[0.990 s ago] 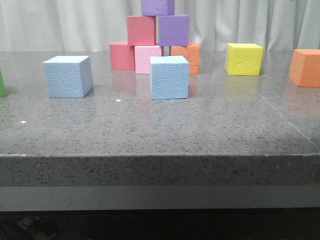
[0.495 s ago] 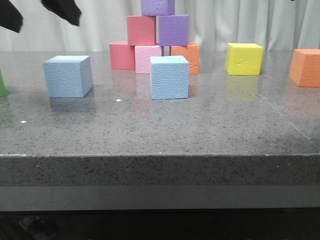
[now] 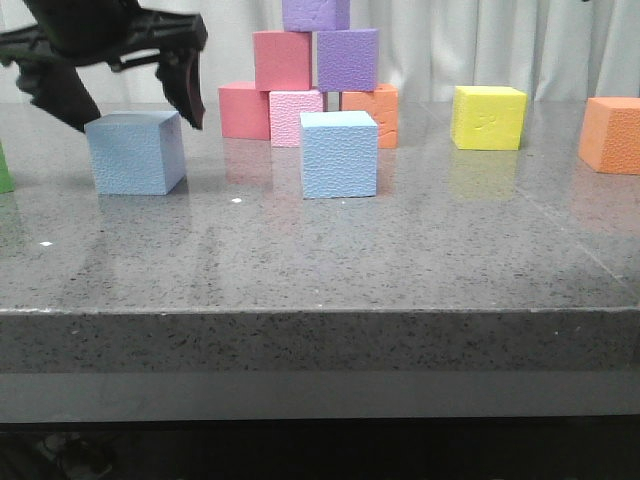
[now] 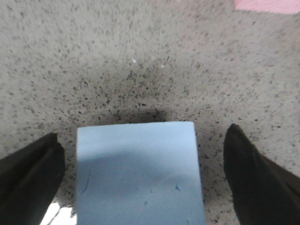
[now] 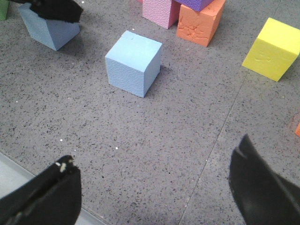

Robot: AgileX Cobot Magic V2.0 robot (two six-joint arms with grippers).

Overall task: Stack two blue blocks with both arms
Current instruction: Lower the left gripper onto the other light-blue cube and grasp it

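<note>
front view: i take the middle blue block [image 3: 339, 154] as my landmark; it sits alone on the grey surface [image 3: 320, 250], just in front of the stacked pile of cubes [image 3: 312, 75]. the other blue block [image 3: 136, 152] stands well to its left, and my left hand [image 3: 130, 105] hangs right over that one, fingers spread wide, one tip on each side of the block's top. the right hand is out of this view.

left wrist view: the left blue block [image 4: 139, 173] lies squarely between the two dark fingers [image 4: 28, 180], with gaps on both sides, nothing gripped. i judge a straight drop is what the grasp turns on.

right wrist view: my right hand [image 5: 157, 192] is spread wide and empty, high and well short of the middle block [image 5: 133, 63], which lies ahead of it.
</note>
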